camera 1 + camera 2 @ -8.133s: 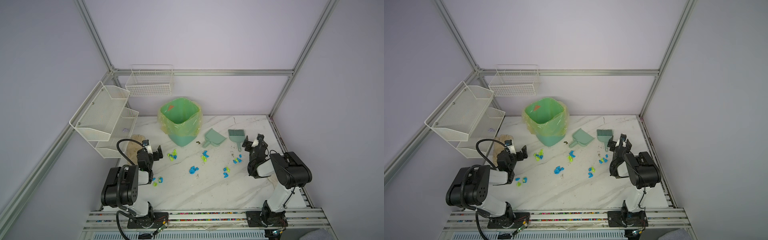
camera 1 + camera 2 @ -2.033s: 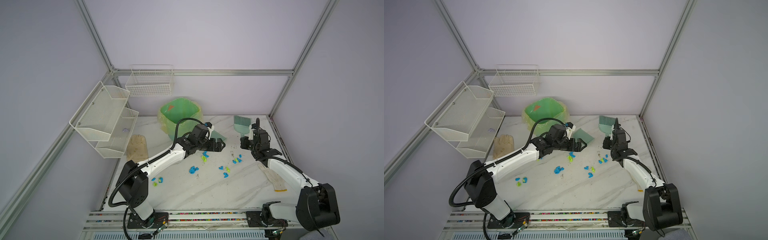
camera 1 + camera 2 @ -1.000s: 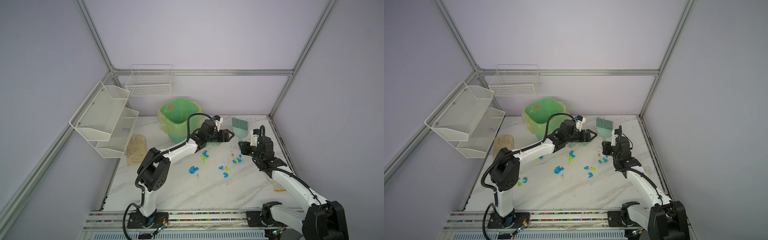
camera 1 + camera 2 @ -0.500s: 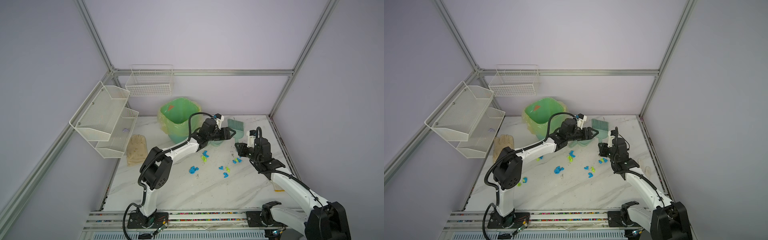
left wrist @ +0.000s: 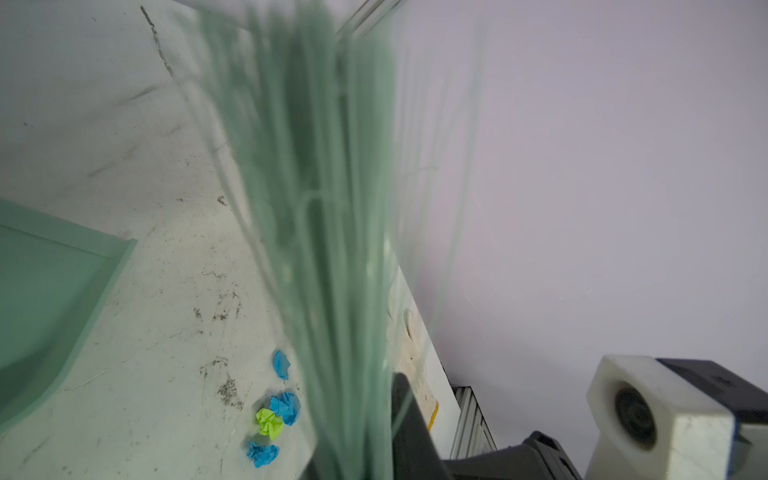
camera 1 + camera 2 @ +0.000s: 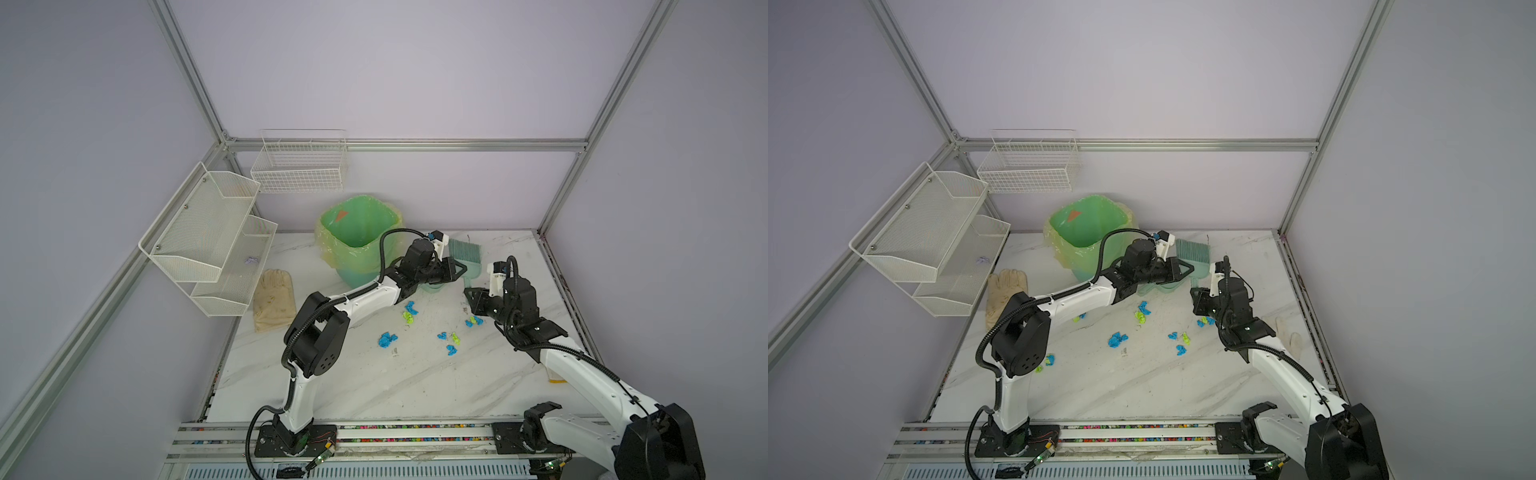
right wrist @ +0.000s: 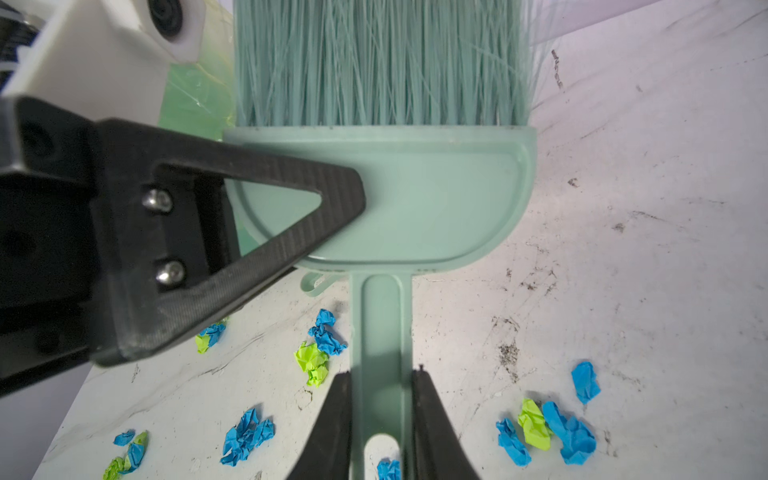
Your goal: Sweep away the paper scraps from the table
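found the right gripper (image 7: 381, 376) clamped narrow on the handle of the teal brush (image 7: 436, 199), one finger on each side of it, bristles pointing toward the far wall. found the left gripper (image 6: 459, 267) reaching from the left to the far middle of the table (image 6: 374, 386), at the left edge of the brush head, jaws narrow, all but together, high over the teal dustpan (image 6: 432, 287). took this pincer for closing on the brush's head, going by the bristles between its black fingers (image 7: 257, 174) in the left wrist view. could not tell about contact between those fingers and the brush head. saw the dustpan down on the table, just near and right of the green-lined bin (image 6: 361, 237). found the paper scraps (image 6: 387, 339) loose on the table, blue and lime wads scattered over its middle, all nearer than the dustpan: a pair just near the dustpan, one blue wad nearer and to the left, three small ones to the right of it, a little cluster (image 6: 473, 321) just beside the right gripper. picked out more scraps (image 6: 1045, 362) at the left by the left arm's elbow in a top view. noted a pale glove (image 6: 274, 299) at the table's far left, well apart from the scraps
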You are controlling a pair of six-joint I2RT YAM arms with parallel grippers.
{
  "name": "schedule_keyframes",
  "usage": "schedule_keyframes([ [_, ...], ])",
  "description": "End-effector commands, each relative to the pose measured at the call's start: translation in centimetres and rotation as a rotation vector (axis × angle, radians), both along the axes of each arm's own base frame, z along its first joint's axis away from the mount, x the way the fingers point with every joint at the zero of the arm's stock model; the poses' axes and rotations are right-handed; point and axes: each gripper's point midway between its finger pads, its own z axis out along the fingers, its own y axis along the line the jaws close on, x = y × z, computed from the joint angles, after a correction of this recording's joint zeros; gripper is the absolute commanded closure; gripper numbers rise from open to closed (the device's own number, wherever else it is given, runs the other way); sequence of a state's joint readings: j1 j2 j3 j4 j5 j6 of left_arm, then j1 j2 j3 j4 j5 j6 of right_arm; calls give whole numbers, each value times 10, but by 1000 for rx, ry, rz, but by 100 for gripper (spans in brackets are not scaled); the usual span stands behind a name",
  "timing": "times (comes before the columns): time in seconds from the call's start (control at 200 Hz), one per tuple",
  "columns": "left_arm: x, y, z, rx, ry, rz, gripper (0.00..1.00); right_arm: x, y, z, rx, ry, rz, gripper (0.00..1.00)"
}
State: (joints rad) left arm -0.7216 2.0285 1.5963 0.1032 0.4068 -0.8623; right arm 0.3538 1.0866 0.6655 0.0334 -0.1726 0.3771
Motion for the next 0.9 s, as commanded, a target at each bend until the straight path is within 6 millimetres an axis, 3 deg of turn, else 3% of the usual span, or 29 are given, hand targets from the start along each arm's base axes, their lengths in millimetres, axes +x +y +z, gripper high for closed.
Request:
schedule_keyframes([
  [0.0, 9, 4, 57, -67, -105, 25, 98, 1, 1, 15, 30, -54, -6, 100],
  [0.225, 19, 22, 55, -48, -100, 83, 100, 0, 8, 10, 70, -34, 17, 100],
  [0.46, 24, 43, 57, -56, -109, 130, 100, -2, 17, 16, 131, -32, 49, 75],
  [0.75, 29, 65, 65, -46, -116, 173, 100, 1, 21, 18, 170, -14, 51, 57],
  [0.895, 31, 75, 68, -46, -120, 193, 100, 4, 24, 20, 246, 10, 33, 43],
])
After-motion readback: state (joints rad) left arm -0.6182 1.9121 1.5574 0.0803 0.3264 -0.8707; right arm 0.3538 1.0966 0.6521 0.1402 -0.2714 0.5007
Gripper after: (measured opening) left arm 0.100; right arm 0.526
